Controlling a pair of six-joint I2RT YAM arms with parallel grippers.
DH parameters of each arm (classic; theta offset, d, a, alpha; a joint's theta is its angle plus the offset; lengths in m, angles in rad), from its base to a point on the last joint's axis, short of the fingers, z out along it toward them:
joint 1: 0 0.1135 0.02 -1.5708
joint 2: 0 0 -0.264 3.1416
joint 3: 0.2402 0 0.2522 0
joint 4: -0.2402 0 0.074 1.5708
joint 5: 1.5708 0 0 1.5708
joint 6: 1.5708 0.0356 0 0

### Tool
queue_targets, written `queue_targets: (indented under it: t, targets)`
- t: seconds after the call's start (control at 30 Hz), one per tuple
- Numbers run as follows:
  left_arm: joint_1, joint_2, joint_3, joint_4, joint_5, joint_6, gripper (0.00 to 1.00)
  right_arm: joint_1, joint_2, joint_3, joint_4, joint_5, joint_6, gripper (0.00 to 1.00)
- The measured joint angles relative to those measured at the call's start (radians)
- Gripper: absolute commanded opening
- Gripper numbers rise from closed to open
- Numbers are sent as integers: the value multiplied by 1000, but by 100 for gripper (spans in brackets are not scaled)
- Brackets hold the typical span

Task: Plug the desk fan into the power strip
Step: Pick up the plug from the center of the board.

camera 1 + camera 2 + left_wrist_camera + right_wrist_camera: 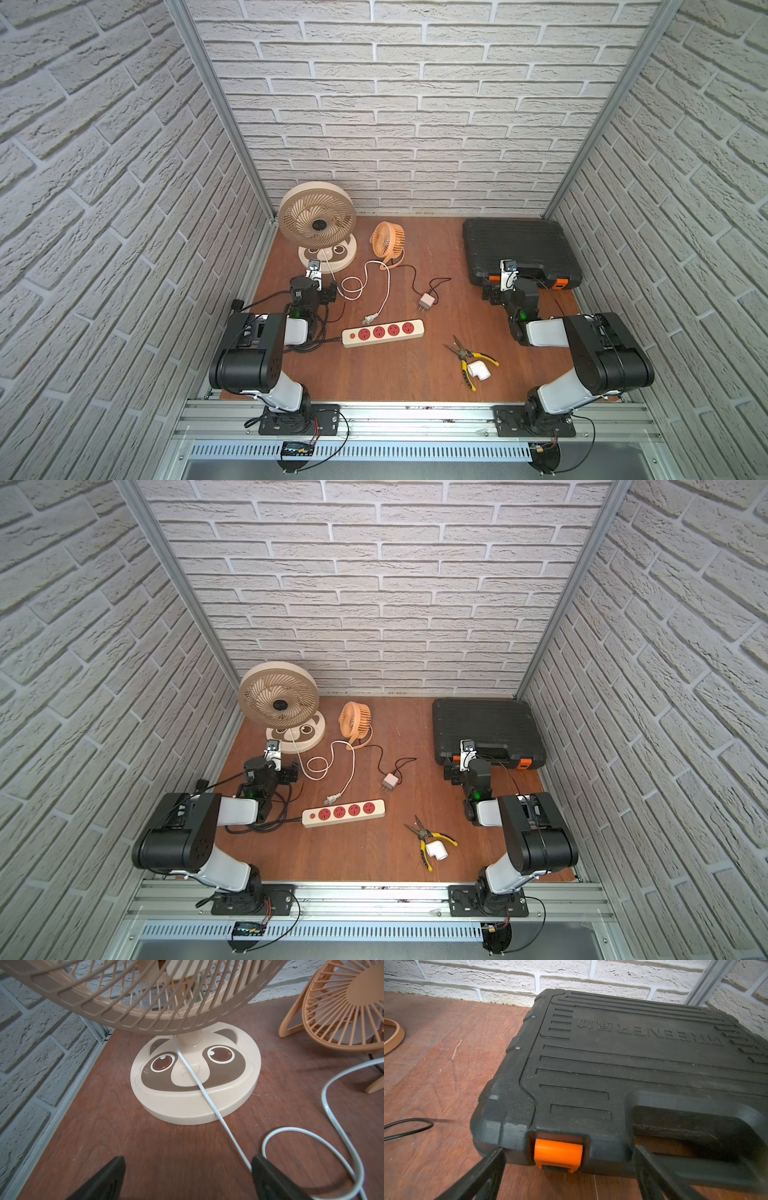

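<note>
- Our left gripper [187, 1164] and right gripper [569, 1157] stand released, empty; the white flat cord [210, 1103] passes just beside a left finger [270, 1178]; we risk snagging it, tugging the beige round-grilled desk fan [318, 222].
- The long cream-white power strip [382, 333] lies central on the tabletop [395, 374], the white two-pin plug [369, 319] just beside it; bare wood before it; the black ribbed tool case [633, 1059] crowds the right gripper.

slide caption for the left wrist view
Open left claw facing the desk fan, white cord draped over its raccoon-face base

1. The left arm [245, 361] and right arm [606, 357] have bulky black joints and white link shells.
2. 1 green light [296, 311] glows on each arm.
3. The left gripper [188, 1157] and right gripper [569, 1148] have black tapered fingers [104, 1182].
4. Black base plates [328, 417] trail thin wires.
</note>
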Motion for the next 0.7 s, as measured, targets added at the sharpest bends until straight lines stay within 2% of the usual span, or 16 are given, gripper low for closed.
queue_targets:
  t: [0.17, 0.5, 0.7]
  targets:
    - [-24, -37, 1, -29, -21, 8, 98, 1, -40, 0, -23, -15, -6, 99]
    - [-109, -256, -24, -68, -97, 56, 98, 33, -317, 5, -182, -25, -15, 99]
    - [-190, -381, -10, -140, -103, 55, 98, 39, -501, 69, -395, -53, 120, 99]
